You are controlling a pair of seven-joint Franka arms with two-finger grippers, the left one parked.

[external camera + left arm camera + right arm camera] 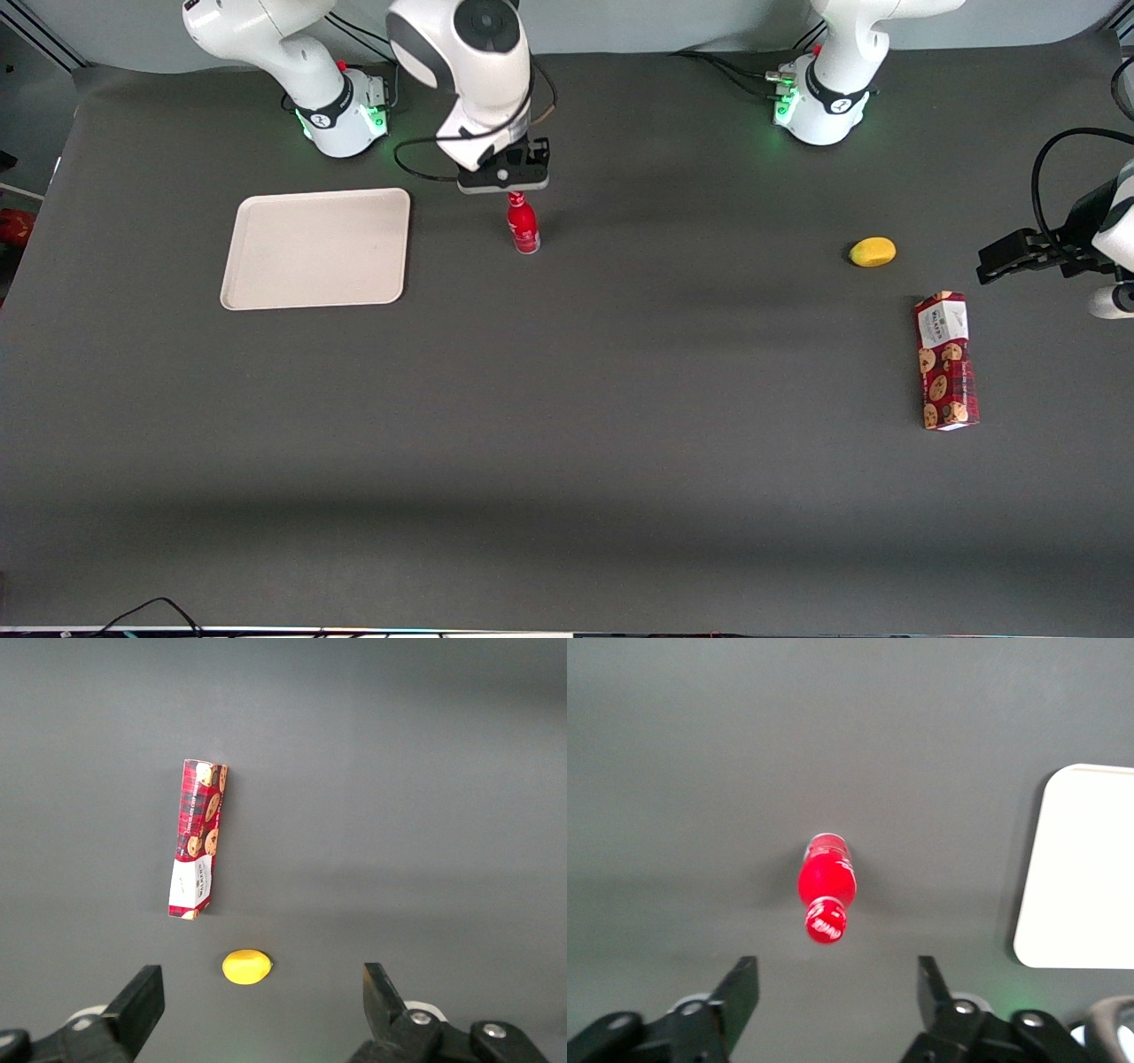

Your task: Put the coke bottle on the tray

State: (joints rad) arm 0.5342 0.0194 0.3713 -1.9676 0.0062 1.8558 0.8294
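The coke bottle stands upright on the dark table, a slim red bottle with a red cap and white lettering; from above it shows as a red cap and shoulder. My gripper hangs directly above its cap, much higher than the bottle, and stands open with nothing between its fingers. The cream-beige tray lies flat beside the bottle toward the working arm's end of the table, with nothing on it; two rounded corners of the tray show in the right wrist view.
A yellow lemon-like object and a red cookie-printed box lie toward the parked arm's end of the table; both also show as lemon and box. Black cables trail near the arm bases.
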